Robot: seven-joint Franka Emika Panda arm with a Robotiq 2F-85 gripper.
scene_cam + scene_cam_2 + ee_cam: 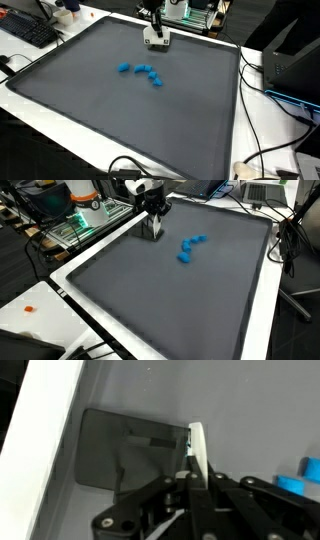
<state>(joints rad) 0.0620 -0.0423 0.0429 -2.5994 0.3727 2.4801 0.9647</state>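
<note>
Gripper [155, 43] sits low at the far edge of the mat [90, 115]. Fingers narrow, pinched on a thin white piece [197, 445] standing upright betw. them in the wrist view. In both exterior views the piece is in sight under the fingers, but can't tell if its lower edge touches the mat or hangs just above. Step in hand, as I judge it: piece gripped and held near the mat's rim, not yet set down w/ fingers off. Any next move calls for a firm pinch, since the piece is thin and could twist or slip. It also needs a bit of height before going sideways, so the edge doesn't drag. Blue blocks [140, 72] lie in a loose cluster toward mat centre, well apart from the gripper; two show at the right edge of the wrist view. Edges: mat border and the white table [252, 110] strip run just behind the gripper, w/ lab gear beyond, so little room that way. Cables [270, 150] trail along the table beside the mat, a keyboard [30, 30] at a far corner. Most room lies across the mat toward its near side, going round the blocks.
</note>
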